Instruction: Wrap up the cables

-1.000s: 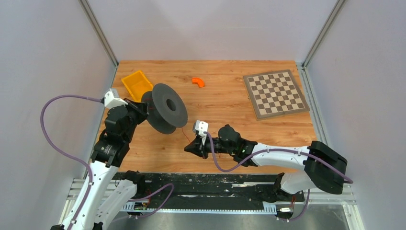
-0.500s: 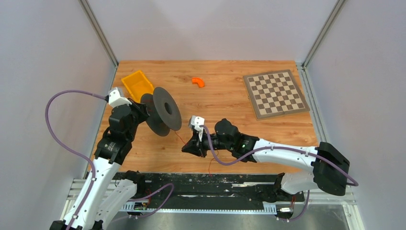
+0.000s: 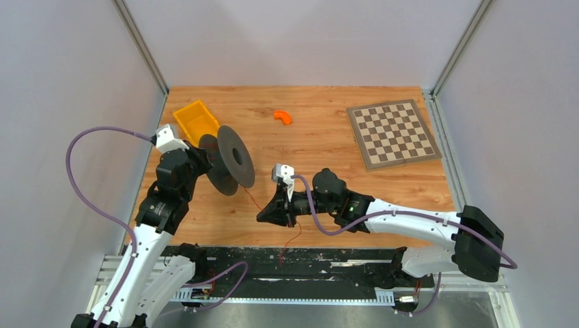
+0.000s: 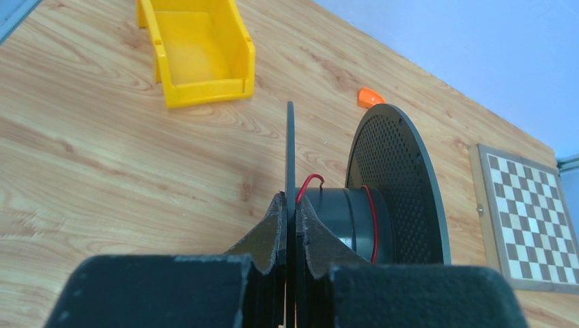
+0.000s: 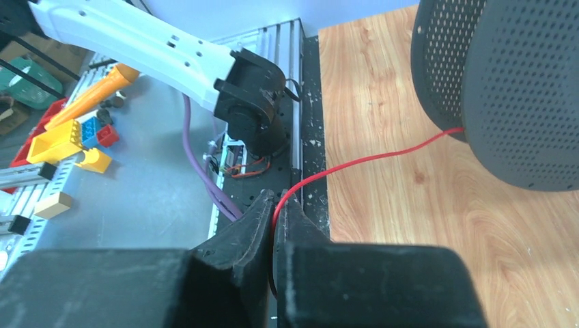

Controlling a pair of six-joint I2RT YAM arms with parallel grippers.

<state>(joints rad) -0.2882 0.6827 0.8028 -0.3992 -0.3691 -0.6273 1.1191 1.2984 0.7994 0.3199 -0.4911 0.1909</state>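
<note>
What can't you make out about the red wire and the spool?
- Free end of the wire: right wrist view, it disappears between the fingers of the right gripper; top view, too thin against the dark rail.
- Windings on the spool hub: left wrist view, the near flange and left gripper cover most of it.
- Where the wire meets the hub: right wrist view, hidden behind the flange.
</note>
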